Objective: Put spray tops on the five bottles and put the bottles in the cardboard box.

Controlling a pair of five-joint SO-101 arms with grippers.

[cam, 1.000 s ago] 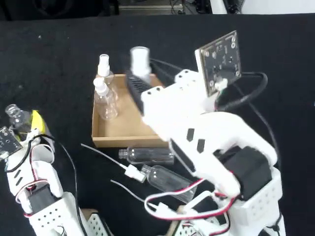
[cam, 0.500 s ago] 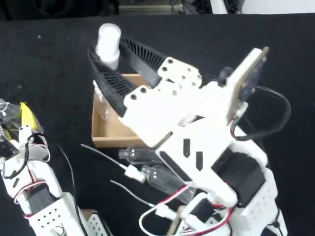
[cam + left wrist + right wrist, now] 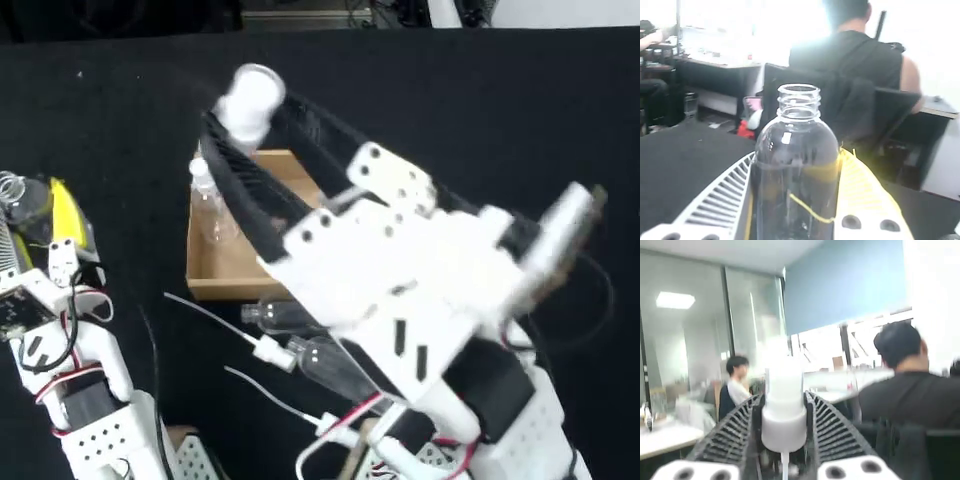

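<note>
High view first: how far along are you?

— Under halfway, I judge. One capped clear bottle (image 3: 207,200) stands inside the shallow brown cardboard box (image 3: 225,272), at its far-left corner. My right arm hides much of the box, so I cannot say whether more are in. Two clear plastic bottles (image 3: 292,316) lie on their sides just in front of the box, neither with a top fitted as far as I can tell. Two loose white sprayers with thin tubes lie beside them.

— And your pincers?

— My left pincer (image 3: 796,200) is closed round a clear, open-necked plastic bottle (image 3: 797,135), held upright well to the left of the box. My right pincer (image 3: 784,396) is clamped on a white plastic spray top (image 3: 784,426), up over the box's far edge. Joining those two looks like the step in hand; after that come the lying pair and the boxing.

— Any brand or writing?

— None I can read. The bottles look bare and the box walls plain.
</note>
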